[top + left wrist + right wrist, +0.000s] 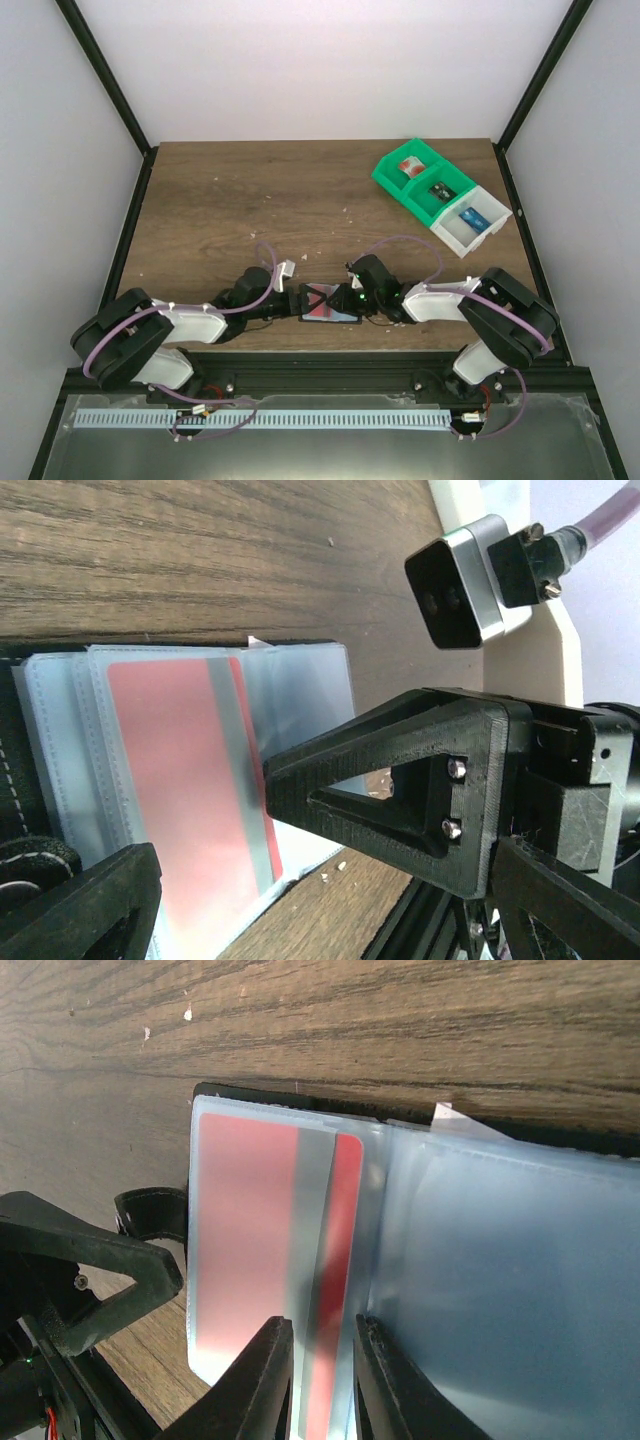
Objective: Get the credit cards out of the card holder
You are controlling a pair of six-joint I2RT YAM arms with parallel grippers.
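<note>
The flat light blue folding card holder [500,1290] lies open near the brown wooden bench's [400,1020] front edge, a red grey-striped credit card [240,1230] inside its sleeve, the right pincer [320,1395] nearly closed over the card's edge, grip unclear, and the left pincer [320,910] spread wide beside it.
</note>
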